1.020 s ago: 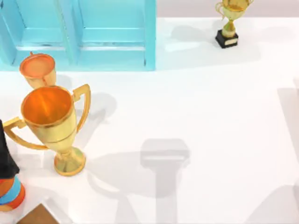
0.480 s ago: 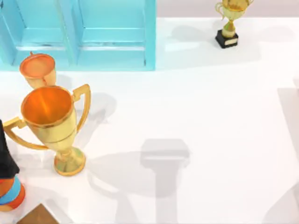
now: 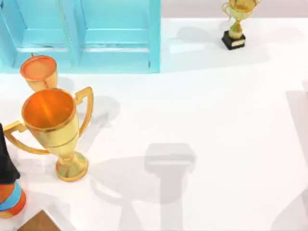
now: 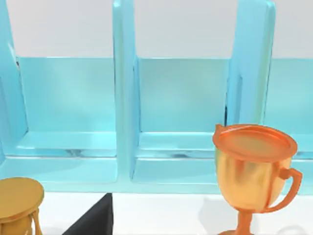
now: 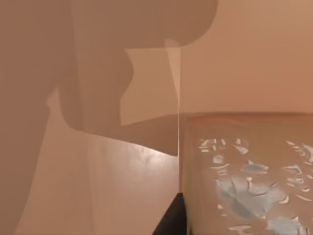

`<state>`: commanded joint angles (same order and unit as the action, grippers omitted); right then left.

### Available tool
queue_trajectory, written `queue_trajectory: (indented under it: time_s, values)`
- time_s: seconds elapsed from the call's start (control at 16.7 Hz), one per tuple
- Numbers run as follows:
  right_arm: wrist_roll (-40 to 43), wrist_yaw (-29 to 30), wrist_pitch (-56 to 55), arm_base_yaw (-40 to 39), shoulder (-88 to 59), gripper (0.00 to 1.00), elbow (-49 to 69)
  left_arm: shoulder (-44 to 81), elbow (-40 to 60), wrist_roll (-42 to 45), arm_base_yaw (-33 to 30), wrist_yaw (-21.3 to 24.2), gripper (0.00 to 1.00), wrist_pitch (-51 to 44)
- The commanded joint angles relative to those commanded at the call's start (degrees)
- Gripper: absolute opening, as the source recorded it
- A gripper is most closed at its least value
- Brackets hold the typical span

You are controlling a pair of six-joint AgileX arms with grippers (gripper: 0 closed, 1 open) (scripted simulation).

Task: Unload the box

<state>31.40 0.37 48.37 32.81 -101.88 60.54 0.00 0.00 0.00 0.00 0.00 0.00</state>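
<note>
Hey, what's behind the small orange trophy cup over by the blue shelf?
Behind the small orange trophy cup stands the blue shelf, with its open compartments bare as far as they show. The cup covers part of one compartment's floor, so that part cannot be checked.

The top view looks down at a slant on the white surface (image 3: 216, 120), with the blue shelf (image 3: 86, 36) at the frame's upper left. The left wrist view sits low, facing that same shelf (image 4: 181, 98) and the copper trophy (image 4: 254, 169) from nearby. The right wrist view looks very closely at tan walls (image 5: 98, 186).
</note>
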Motion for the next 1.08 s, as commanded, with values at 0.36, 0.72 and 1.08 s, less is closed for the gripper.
queue_trajectory:
  time_s: [0.36, 0.72, 1.08]
  values:
    - [0.00, 0.00, 0.00, 0.00, 0.00, 0.00, 0.00, 0.00, 0.00, 0.00, 0.00, 0.00, 1.00, 0.00]
    - [0.00, 0.00, 0.00, 0.00, 0.00, 0.00, 0.00, 0.00, 0.00, 0.00, 0.00, 0.00, 1.00, 0.00]
    - [0.21, 0.03, 6.64, 0.12, 1.13, 0.00, 5.71, 0.00, 0.00, 0.00, 0.00, 0.00, 1.00, 0.00]
